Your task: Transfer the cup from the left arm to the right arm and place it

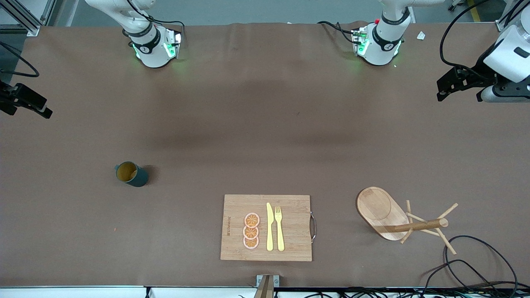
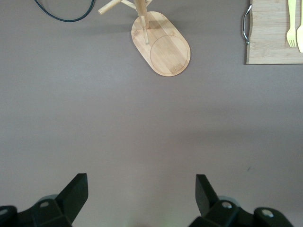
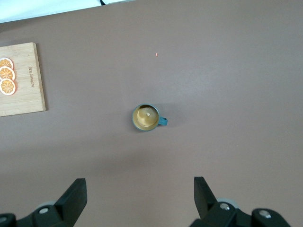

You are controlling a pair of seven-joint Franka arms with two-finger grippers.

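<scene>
The cup (image 1: 131, 174) is a dark teal mug with a mustard-brown inside. It stands upright on the brown table toward the right arm's end, with nothing touching it. My right gripper (image 1: 35, 105) hangs high over that end of the table. In the right wrist view the right gripper (image 3: 140, 191) is open and empty, and the cup (image 3: 147, 117) sits well below it with its small handle showing. My left gripper (image 1: 449, 85) hovers over the left arm's end of the table. The left wrist view shows the left gripper (image 2: 142, 189) open over bare table.
A wooden cutting board (image 1: 290, 207) lies near the front camera's edge at mid table, carrying orange slices (image 1: 251, 231), a yellow knife (image 1: 269, 227) and a fork (image 1: 280, 227). A wooden mug tree (image 1: 377, 207) on an oval base stands toward the left arm's end, with black cables (image 1: 476, 265) beside it.
</scene>
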